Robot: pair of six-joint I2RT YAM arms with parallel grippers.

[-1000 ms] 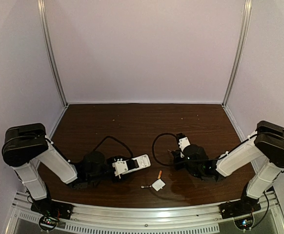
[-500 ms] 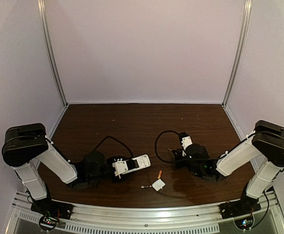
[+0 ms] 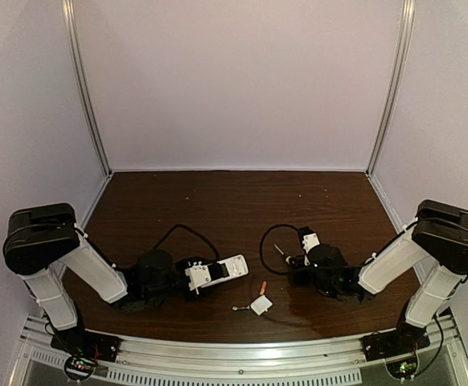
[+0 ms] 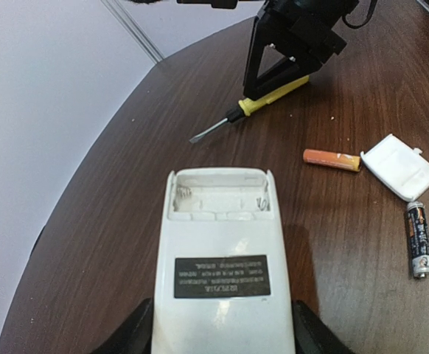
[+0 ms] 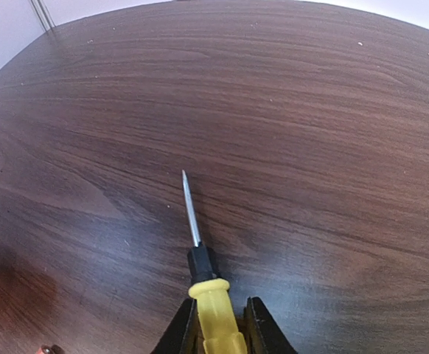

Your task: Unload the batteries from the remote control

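Top view: left gripper [image 3: 194, 279] clasps the remote control [image 3: 224, 270], back up, left of centre.
Left wrist: battery bay [image 4: 220, 204] vacant; both batteries [image 4: 332, 158] lie beside the cover [image 4: 400, 167], so unloading appears complete.
Right wrist: right gripper [image 5: 216, 324] clamps the screwdriver [image 5: 213, 302].

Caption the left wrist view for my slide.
Left gripper holds the remote control back-up, bay empty; orange battery, dark battery and white cover lie near the screwdriver in the right gripper.

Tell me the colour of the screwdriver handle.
The screwdriver handle is yellow, black at the collar; right wrist view shows it best.
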